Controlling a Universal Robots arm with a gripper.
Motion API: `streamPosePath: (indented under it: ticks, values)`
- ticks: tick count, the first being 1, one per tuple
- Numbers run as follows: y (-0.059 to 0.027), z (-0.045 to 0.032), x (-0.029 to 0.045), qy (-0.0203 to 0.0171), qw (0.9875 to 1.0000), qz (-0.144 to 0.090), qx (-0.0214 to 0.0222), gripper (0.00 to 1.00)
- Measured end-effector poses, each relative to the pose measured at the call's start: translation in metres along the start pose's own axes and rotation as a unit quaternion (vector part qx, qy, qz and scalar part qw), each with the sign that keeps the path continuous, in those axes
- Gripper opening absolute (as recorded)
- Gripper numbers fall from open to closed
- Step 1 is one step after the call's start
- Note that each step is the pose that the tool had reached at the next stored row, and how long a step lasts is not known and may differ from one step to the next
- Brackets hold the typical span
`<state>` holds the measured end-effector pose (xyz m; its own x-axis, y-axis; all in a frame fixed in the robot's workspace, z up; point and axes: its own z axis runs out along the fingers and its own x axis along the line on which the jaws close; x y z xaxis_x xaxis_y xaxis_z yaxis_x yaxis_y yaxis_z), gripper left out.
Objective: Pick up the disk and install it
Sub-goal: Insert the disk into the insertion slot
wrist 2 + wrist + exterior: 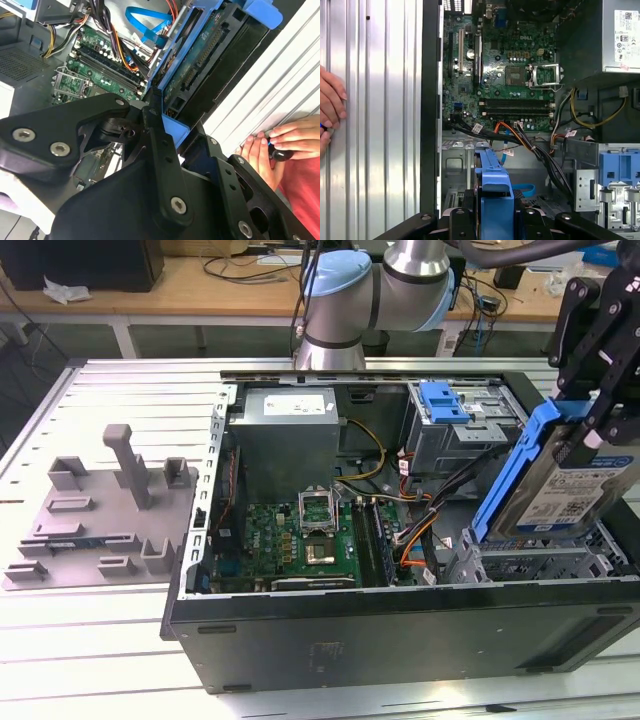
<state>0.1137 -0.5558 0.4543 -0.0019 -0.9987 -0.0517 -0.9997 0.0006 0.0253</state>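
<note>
Disk held tilted over the drive cage, not yet seated.

Gripper (592,435) is clamped on the disk (575,485) by its blue carrier frame. The disk hangs steeply tilted just above the drive cage (540,562), at the exterior view's right of the open computer case (400,625). Risks, as judged: the tilt could catch the lower carrier edge on the cage rim; the cable bundle (425,530) beside the cage could be pinched; a person's hand (280,142) rests near the case. Motherboard (300,530) lies beyond, well apart.
</note>
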Motion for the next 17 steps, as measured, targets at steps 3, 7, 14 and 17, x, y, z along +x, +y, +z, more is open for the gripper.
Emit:
streamPosePath:
  ticks: [3, 7, 14, 17]
  values:
    - [0.0, 0.0011, 0.0002, 0.0, 1.0, 0.001, 0.0001, 0.37]
    - [-0.0002, 0.0023, 0.0004, -0.0001, 1.0, 0.002, 0.0001, 0.37]
    - [-0.0005, 0.0047, 0.0006, -0.0001, 1.0, 0.003, 0.0002, 0.37]
    - [-0.0005, 0.0059, 0.0007, -0.0001, 1.0, 0.004, 0.0002, 0.37]
